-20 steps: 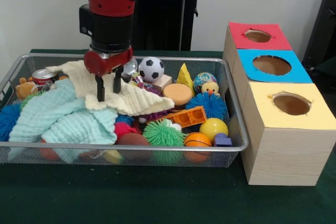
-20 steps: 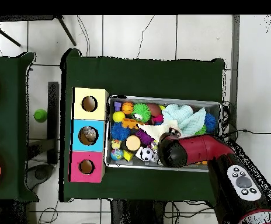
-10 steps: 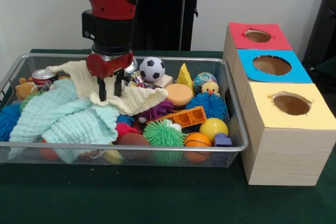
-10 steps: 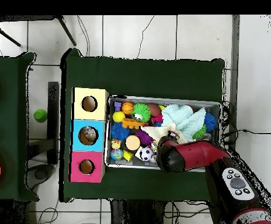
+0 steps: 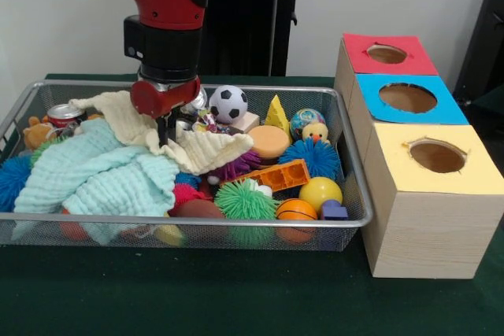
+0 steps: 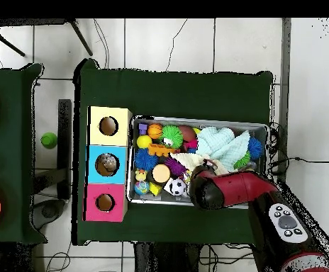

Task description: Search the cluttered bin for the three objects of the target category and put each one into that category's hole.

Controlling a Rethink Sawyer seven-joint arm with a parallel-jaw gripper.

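Observation:
A wire bin [image 5: 189,218] holds mixed toys under two cloths. My gripper [image 5: 164,135] hangs over the bin's back left part, shut on a fold of the cream cloth [image 5: 206,151], which drapes toward the middle. A mint cloth [image 5: 94,175] covers the left half. To the right of the cloths lie a soccer ball [image 5: 227,103], a yellow wedge [image 5: 276,114], an orange disc [image 5: 268,141], a blue spiky ball [image 5: 319,156], an orange brick [image 5: 279,175] and a green spiky ball [image 5: 246,200]. In the overhead view the arm [image 6: 224,190] hides the gripper.
A wooden box stands right of the bin with a red-topped hole [image 5: 387,53], a blue-topped hole [image 5: 407,97] and a yellow-topped hole [image 5: 437,156]. A can [image 5: 63,114] and a teddy [image 5: 35,131] sit at the bin's far left. Dark green cloth covers the table [image 5: 236,297].
The fingers, open astride the cream cloth a second ago, have come together on it. The gripper has sunk slightly, and the cloth's fold is bunched up in it.

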